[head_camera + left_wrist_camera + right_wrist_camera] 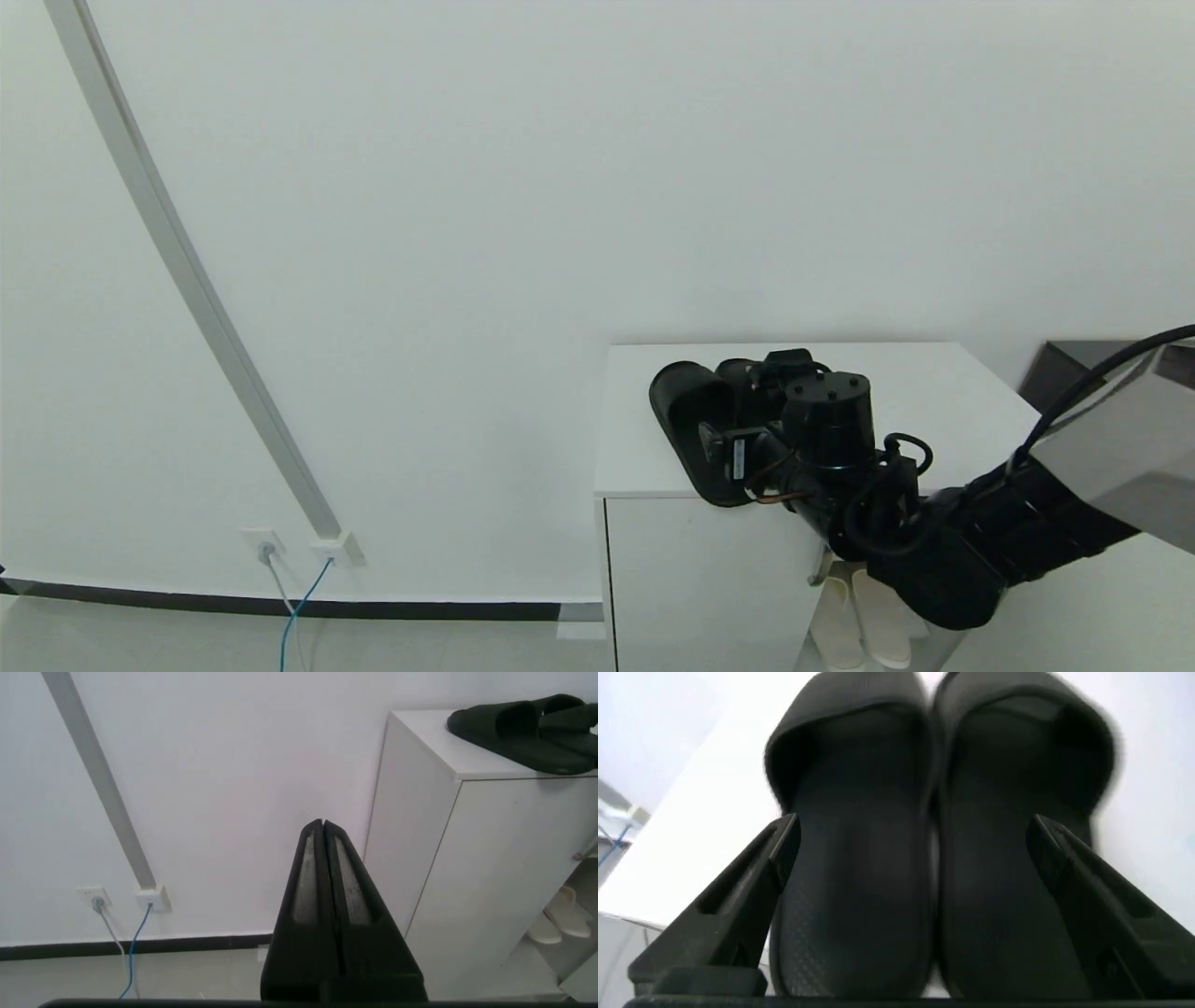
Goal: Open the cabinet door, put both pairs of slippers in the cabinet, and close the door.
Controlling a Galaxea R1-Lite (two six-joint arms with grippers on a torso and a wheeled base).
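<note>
Pair of black slippers (854,821) side by side, touching along inner edges, toe straps at far end. Both lie flat on white cabinet top (691,803). Right gripper (913,829) spread wide, fingers (729,905) flanking pair, one outside each slipper. Contact between fingers and slippers unclear. Far straps blurred.

The black slippers (859,859) look like matt moulded rubber or foam. The cabinet (709,579) has smooth white panels with a faint sheen, and the white slippers (882,627) look smooth and matt.
</note>
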